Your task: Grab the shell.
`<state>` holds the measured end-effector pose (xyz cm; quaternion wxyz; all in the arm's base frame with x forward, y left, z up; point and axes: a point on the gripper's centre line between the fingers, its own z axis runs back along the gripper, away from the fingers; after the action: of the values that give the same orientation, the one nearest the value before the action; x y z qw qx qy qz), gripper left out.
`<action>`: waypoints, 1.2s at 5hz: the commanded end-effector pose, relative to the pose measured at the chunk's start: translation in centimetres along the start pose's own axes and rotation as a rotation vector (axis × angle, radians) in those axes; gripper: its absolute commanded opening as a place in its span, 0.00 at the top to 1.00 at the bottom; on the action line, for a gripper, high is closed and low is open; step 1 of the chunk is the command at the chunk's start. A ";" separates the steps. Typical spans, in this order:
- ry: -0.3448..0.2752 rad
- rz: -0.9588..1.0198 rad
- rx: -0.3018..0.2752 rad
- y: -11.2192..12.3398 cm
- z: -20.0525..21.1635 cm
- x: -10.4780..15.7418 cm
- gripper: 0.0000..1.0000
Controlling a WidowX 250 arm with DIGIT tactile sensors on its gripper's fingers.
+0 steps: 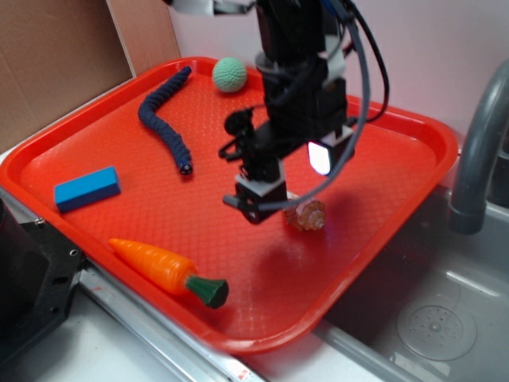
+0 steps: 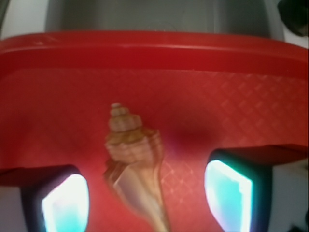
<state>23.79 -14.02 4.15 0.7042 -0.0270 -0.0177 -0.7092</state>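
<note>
Nearest the exterior camera lies the toy carrot [image 1: 169,272], close to the front lip of the red tray [image 1: 374,239]; further left and back sit a blue block [image 1: 87,189] and a dark blue worm toy [image 1: 165,118], with a green ball [image 1: 229,74] at the far edge. Right of centre, the gripper [image 1: 266,203] hangs low with its claw spread wide, and the shell [image 2: 131,166] lies on the tray floor between the two fingers [image 2: 65,203], touching neither as far as the blurred wrist view lets me judge. It looks light, rigid and knobby, probably brittle at the pointed spire, so the broad ridged body seems the place to pinch, with gentle pressure lest it squirt out on the textured plastic. Open tray surrounds the shell; the raised rim and the sink [image 1: 433,318] beyond it bound the right side.
</note>
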 end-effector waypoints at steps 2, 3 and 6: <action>0.044 -0.072 0.052 -1.3 -1.5 0.5 1.00; 0.033 -0.058 0.046 -0.9 -1.7 0.3 1.00; 0.028 0.411 0.213 -1.3 6.8 -3.1 1.00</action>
<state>22.90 -9.64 9.33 0.8347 0.0473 -0.0443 -0.5469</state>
